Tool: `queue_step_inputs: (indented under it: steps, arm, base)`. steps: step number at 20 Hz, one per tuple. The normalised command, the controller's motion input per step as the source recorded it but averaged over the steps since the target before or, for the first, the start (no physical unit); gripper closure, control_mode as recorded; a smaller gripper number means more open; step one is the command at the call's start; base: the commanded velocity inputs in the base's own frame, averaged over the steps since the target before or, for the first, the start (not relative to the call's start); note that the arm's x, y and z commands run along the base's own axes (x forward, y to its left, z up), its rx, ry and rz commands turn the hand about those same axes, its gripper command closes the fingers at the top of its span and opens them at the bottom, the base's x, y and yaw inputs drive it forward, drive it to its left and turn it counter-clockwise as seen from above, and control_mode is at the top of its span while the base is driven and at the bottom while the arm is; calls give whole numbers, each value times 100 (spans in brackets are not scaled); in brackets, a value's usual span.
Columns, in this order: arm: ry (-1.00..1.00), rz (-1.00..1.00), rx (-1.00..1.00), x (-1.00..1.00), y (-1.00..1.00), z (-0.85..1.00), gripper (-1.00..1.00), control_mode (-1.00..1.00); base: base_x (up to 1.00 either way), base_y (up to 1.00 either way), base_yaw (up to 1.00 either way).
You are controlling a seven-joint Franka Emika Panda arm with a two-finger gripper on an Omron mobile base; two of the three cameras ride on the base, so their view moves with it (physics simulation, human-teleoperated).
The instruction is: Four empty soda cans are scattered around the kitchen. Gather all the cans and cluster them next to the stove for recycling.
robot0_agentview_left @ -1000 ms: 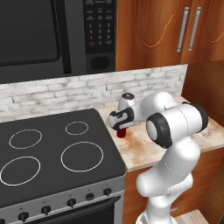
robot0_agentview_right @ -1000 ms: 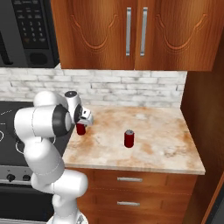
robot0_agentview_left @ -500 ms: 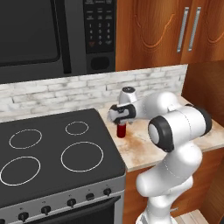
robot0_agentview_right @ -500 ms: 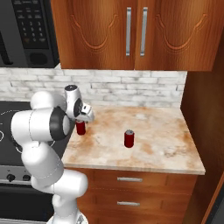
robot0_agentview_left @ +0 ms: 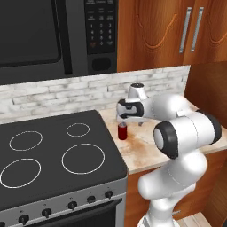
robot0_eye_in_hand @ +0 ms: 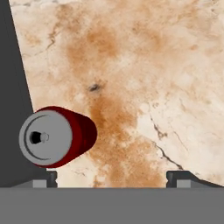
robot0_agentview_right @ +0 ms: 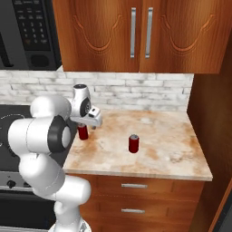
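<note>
Now we have let go: our gripper [robot0_eye_in_hand: 111, 177] hangs released above the red can [robot0_agentview_left: 122, 131], standing beside the stove [robot0_agentview_left: 53, 155], so one can is delivered.

White jointed arm [robot0_agentview_left: 177, 133] rising from lower right of the left base view, bent at a dark elbow joint, forearm reaching left toward frame centre. Two-finger gripper [robot0_agentview_left: 123, 119] pointing downward at centre, jaws spread wide, nothing between them. In the hand view, dark fingertips [robot0_eye_in_hand: 178, 176] far apart along the bottom edge.
</note>
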Motion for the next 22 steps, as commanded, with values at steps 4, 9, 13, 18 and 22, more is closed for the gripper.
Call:
queue_step_inputs:
  steps: [4,9,13,18,22]
  arm:
    - [2,-2,-3,-7,8,12,-100,-100]
    - [3,-7,-4,-20,-23,2,-100,-100]
    - [1,-13,0,-51,-64,-13,-100,-100]
    - [0,-8,-1,-39,-70,-1,-100,-100]
    - [0,0,-10,-17,-64,22,-100,-100]
  base:
    - [0,0,0]
    - [0,0,0]
    - [0,0,0]
    - [0,0,0]
    - [0,0,0]
